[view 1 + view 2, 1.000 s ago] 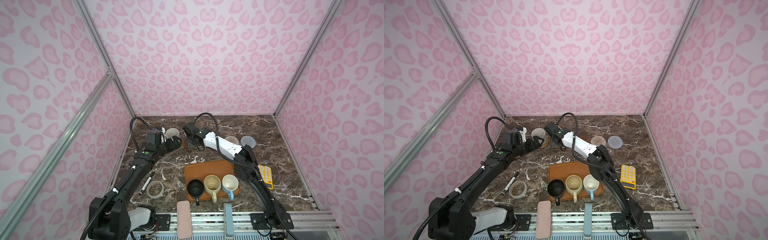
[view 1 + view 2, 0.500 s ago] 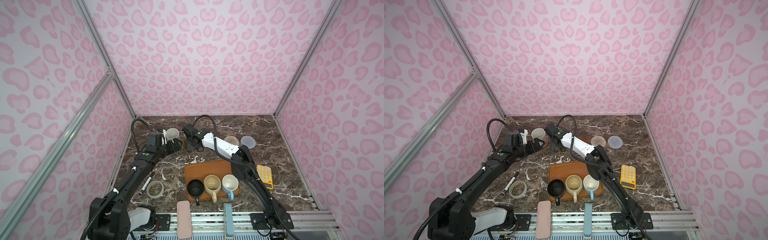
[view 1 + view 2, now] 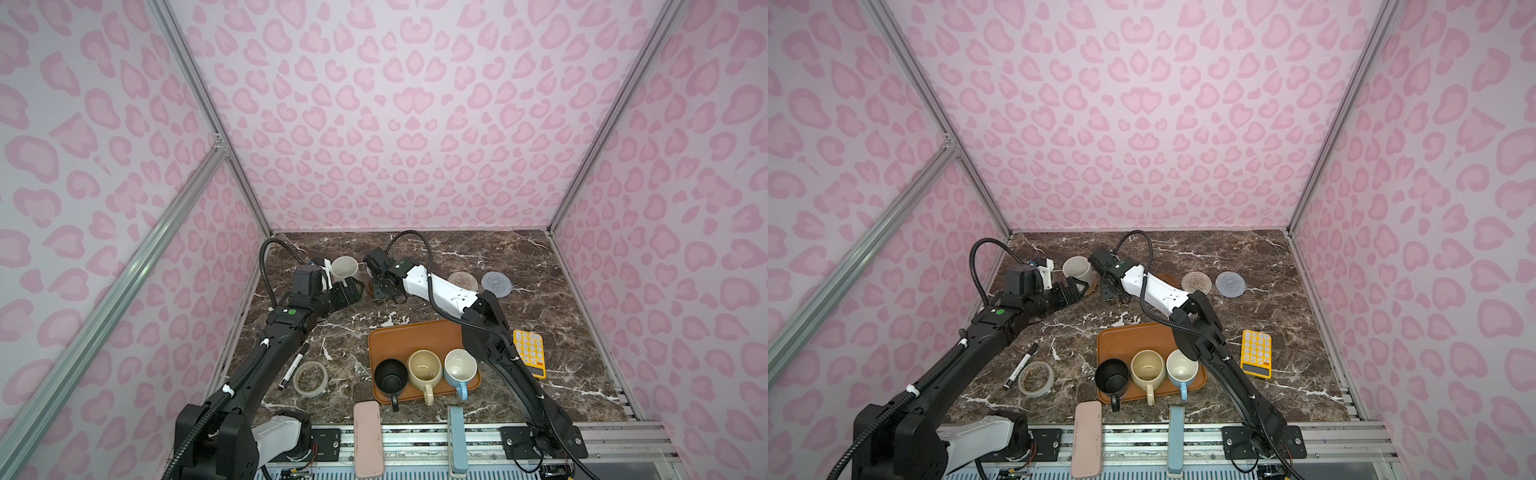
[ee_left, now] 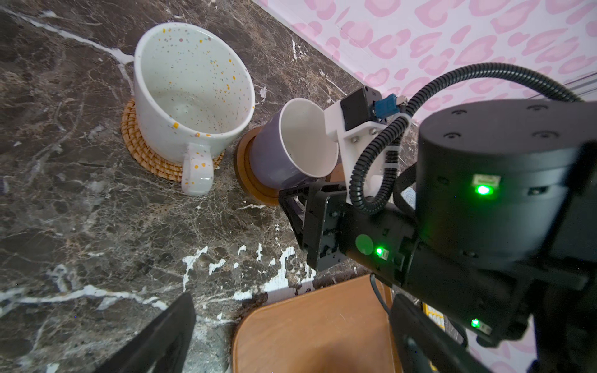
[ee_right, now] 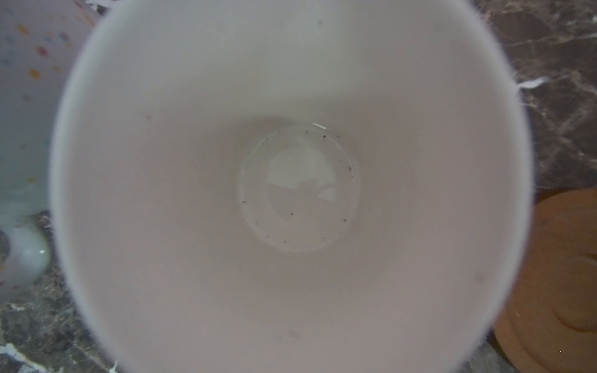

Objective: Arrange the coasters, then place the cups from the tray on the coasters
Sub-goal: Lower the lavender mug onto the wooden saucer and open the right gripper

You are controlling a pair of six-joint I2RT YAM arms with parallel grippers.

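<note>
Judging lavender mug [image 4: 284, 155] as glazed ceramic: rigid, slick, weighty, apt to chip if knocked. Best taken at handle or across rim wall, kept upright. Sits on wooden coaster [image 4: 248, 184] at far end of worktop [image 3: 540, 299], just beside speckled mug [image 4: 190, 90] on rattan coaster [image 4: 142, 151]. Right pincer [image 3: 379, 290] right against it; jaws part open, can't tell whether gripping. Left pincer [image 3: 352, 291] wide, empty, nearby.

Count:
- 5 mugs: 2 on coasters, 3 on tray [image 3: 399, 336], i.e. black mug [image 3: 390, 376], cream mug [image 3: 424, 368], lt blue mug [image 3: 459, 365].
- 5 coasters: 1 rattan, 2 wood incl. spare wooden coaster [image 5: 555, 274], plus beige woven coaster [image 3: 462, 280] and grey-blue woven coaster [image 3: 496, 284]; 3 bare.

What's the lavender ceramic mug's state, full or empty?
Empty: right wrist view looks into the lavender ceramic mug, bare white bottom.
</note>
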